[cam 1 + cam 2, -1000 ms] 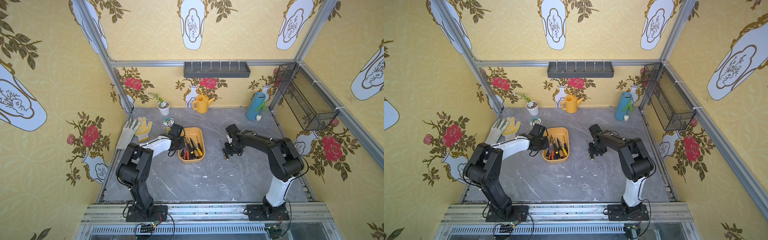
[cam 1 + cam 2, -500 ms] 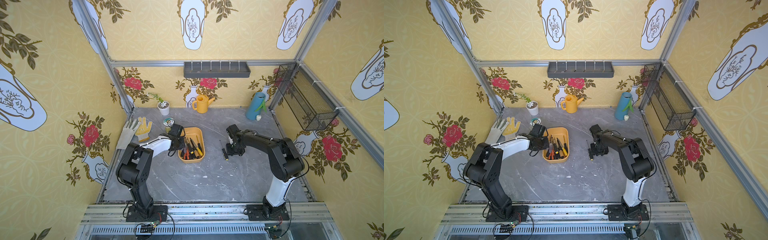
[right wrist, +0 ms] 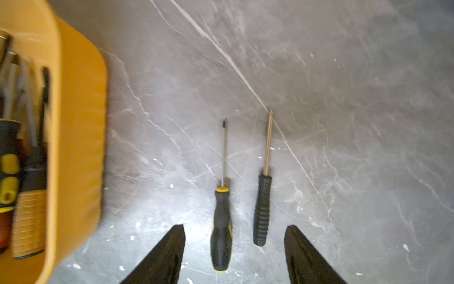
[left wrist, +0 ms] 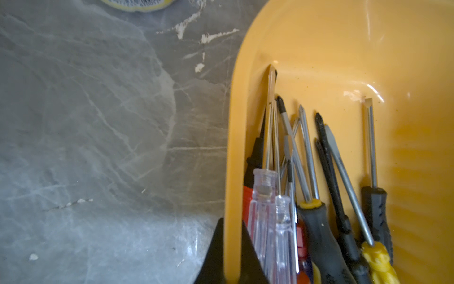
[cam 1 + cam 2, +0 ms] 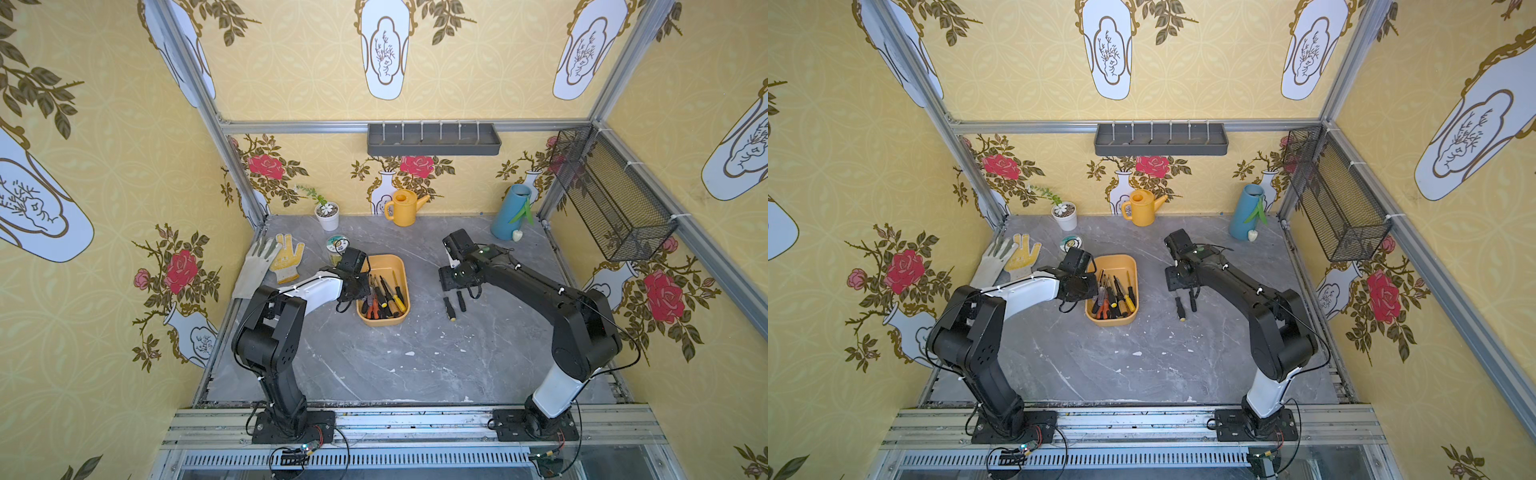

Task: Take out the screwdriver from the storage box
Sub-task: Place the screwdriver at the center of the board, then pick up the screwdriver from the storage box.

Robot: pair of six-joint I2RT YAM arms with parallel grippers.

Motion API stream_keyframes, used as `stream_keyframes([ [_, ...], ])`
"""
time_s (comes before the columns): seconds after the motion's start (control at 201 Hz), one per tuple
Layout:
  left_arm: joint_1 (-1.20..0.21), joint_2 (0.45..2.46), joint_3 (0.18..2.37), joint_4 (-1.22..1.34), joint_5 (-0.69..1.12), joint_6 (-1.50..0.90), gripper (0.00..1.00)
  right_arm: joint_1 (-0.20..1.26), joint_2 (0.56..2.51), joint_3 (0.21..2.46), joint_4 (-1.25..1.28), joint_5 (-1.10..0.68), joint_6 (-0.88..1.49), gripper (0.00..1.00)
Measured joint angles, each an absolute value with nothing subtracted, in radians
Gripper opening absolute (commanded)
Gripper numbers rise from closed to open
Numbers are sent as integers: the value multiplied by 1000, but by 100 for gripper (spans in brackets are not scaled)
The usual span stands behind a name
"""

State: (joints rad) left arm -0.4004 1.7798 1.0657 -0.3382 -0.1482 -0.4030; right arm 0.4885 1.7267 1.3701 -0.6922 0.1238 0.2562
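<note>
Top views first. A second ago your right gripper (image 5: 455, 287) was down low on the worktop (image 5: 374, 365) with its jaws a lot narrower. Now it's spread open and backed off a bit. Two drivers lie side by side just below it, well apart from the storage box (image 5: 384, 266). The black-and-yellow screwdriver (image 5: 449, 308) is the one nearer the box, and the all-black screwdriver (image 5: 461, 301) is just beside it. I'd call that a finished drop: the tool's out and let go, so this part looks basically done. The box sits mid-worktop in both top views, with its far end bare and its near end packed with tools. Your left gripper (image 5: 360, 292) is at its left rim.

Left wrist: the left gripper (image 4: 232, 221) is pinched shut on the box wall (image 4: 235, 147), one finger outside and one inside, so it's steadying the tub. Inside are two clear-handled drivers (image 4: 264, 196), a red handle (image 4: 247, 204) tucked against the wall and some black and yellow grips. All the shafts point toward the bare end.

Right wrist: the right gripper (image 3: 235, 226) stands wide open with nothing in it. The black-and-yellow screwdriver (image 3: 221, 233) and the all-black one (image 3: 262, 211) lie flat and parallel, handles toward the jaws, and neither is touched. The box (image 3: 81, 123) is off to the side, blurry, with tools in it.
</note>
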Motion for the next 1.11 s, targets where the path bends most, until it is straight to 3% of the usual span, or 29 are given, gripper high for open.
stream_keyframes([
  [0.637, -419, 1784, 1063, -322, -158, -427, 0, 651, 1835, 1579, -703, -211, 197, 68],
  [1.105, -421, 1791, 1064, -313, -159, -427, 0, 734, 2024, 1647, -733, -254, 197, 61],
])
